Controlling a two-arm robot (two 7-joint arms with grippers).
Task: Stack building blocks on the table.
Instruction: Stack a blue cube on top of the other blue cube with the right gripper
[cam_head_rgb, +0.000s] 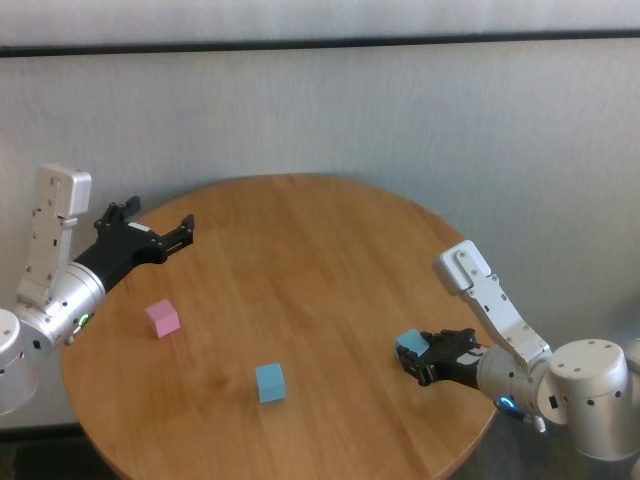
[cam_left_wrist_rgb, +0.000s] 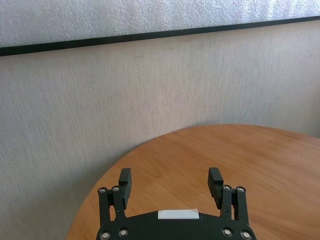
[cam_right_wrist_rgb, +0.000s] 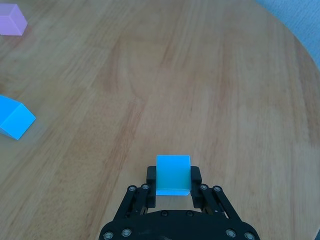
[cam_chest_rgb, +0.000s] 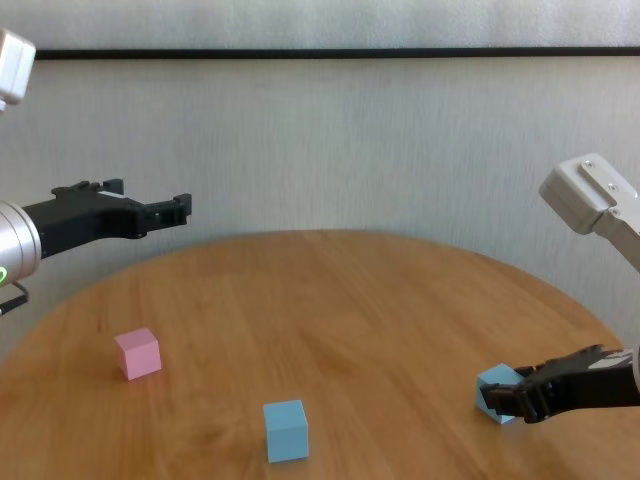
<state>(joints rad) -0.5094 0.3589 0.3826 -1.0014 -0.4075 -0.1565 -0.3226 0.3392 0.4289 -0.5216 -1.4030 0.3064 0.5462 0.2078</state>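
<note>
Round wooden counter (cam_head_rgb: 330, 260) carrying three cubes. Left hand (cam_head_rgb: 160, 232) is hovering released, fingers spread, above the counter's left edge. Right hand (cam_right_wrist_rgb: 173, 180) is sitting low at the counter's right side, clenching a light blue block (cam_right_wrist_rgb: 173, 174) between its fingers. A second light blue block (cam_head_rgb: 269, 382) is resting near the front centre; the pink block (cam_head_rgb: 162, 318) is lying well apart, to its left.
</note>
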